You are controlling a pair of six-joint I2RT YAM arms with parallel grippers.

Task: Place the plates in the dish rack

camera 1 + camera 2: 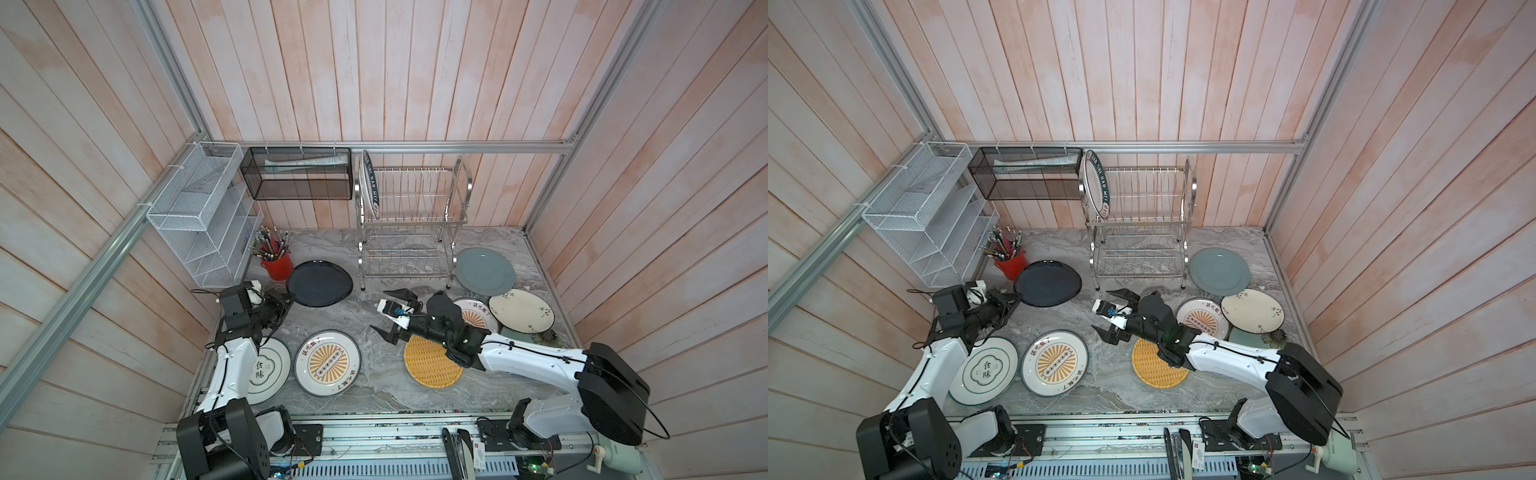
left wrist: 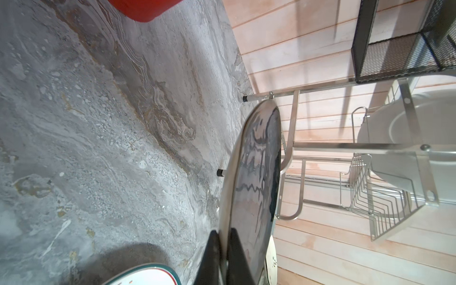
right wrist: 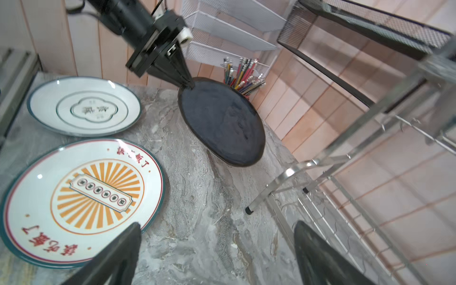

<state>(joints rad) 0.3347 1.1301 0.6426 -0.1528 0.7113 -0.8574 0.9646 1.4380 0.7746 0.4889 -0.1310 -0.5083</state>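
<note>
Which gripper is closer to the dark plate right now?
Left. The left gripper is shut on the rim of the dark plate; the right gripper hangs open above the table, in front of the dish rack, clear of that plate.

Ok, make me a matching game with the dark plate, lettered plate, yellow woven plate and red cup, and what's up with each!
1. dark plate
2. lettered-rim plate
3. yellow woven plate
4. red cup

A. stands upright in the dish rack
B. holds pencils
C. rim pinched by the left pincer
D. lies flat beneath the right arm

Pairs: 1-C, 2-A, 3-D, 4-B
</note>
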